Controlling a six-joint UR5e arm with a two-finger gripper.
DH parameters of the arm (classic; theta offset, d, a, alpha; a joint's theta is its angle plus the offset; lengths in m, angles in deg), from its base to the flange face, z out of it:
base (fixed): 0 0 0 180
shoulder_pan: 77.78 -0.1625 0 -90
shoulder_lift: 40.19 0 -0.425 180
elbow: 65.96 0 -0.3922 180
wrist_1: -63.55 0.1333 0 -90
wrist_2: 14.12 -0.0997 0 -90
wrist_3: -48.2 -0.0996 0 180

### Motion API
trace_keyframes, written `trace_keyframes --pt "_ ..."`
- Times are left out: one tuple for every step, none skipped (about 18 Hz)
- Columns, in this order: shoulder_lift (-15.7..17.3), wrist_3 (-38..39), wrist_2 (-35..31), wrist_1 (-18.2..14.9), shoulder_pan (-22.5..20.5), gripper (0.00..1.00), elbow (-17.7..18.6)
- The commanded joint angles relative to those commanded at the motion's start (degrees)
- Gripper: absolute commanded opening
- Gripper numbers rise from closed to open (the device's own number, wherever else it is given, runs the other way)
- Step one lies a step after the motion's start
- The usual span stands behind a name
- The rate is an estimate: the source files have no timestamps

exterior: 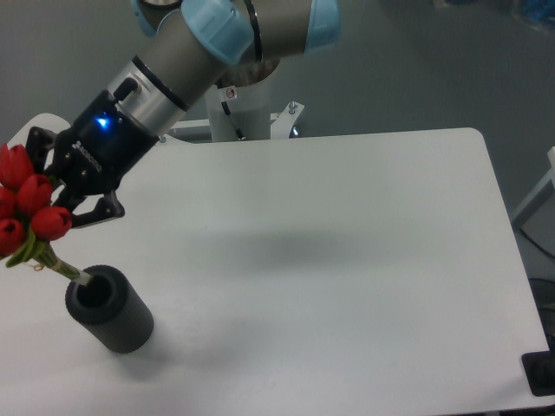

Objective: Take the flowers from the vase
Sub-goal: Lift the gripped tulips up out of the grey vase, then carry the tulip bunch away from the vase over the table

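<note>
1. We see the vase (109,309) standing upright near the tabletop's (347,260) front left corner, its dark mouth facing up
2. The flowers (26,204) lean out to the left towards the picture's left edge, red buds partly cut off by the frame; their stems (61,264) run down to the vase's rim
3. Our gripper (54,192) sits at the buds, dark fingers (95,212) on either side of them; we cannot tell whether it is clamped on them
</note>
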Motion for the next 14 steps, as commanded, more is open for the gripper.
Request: trace_keyframes --pt "0.0 0.1 0.0 0.0 -0.2 0.30 -0.2" --pt "-0.1 0.0 0.0 0.0 -0.8 0.30 -0.4" --pt "0.0 0.0 0.0 0.0 -1.4 0.30 -0.5" --pt "-0.1 -0.3 0.0 0.0 -1.9 0.30 -0.6" --pt "-0.4 -0.6 0.0 0.0 -2.6 0.30 -0.5" --pt "-0.6 -1.0 0.0 0.1 -3.3 0.30 -0.6" --pt "-1.1 -2.0 -0.1 0.1 -4.4 0.30 -0.6" --pt "-1.9 -3.7 -0.1 0.1 -5.4 0.30 -0.6" --pt "-2.6 -5.1 -0.1 0.1 -6.3 0.30 -0.8" --pt "-3.5 -5.9 -0.1 0.1 -7.4 0.30 -1.1" --pt "-4.5 -6.3 0.0 0.1 -8.4 0.30 -1.7" --pt "-5.3 -6.6 -0.1 0.1 -9.6 0.30 -2.4" --pt "-6.1 -6.7 -0.1 0.1 -10.5 0.30 -3.1" --pt "-6.8 -6.9 -0.1 0.1 -11.2 0.30 -3.9"
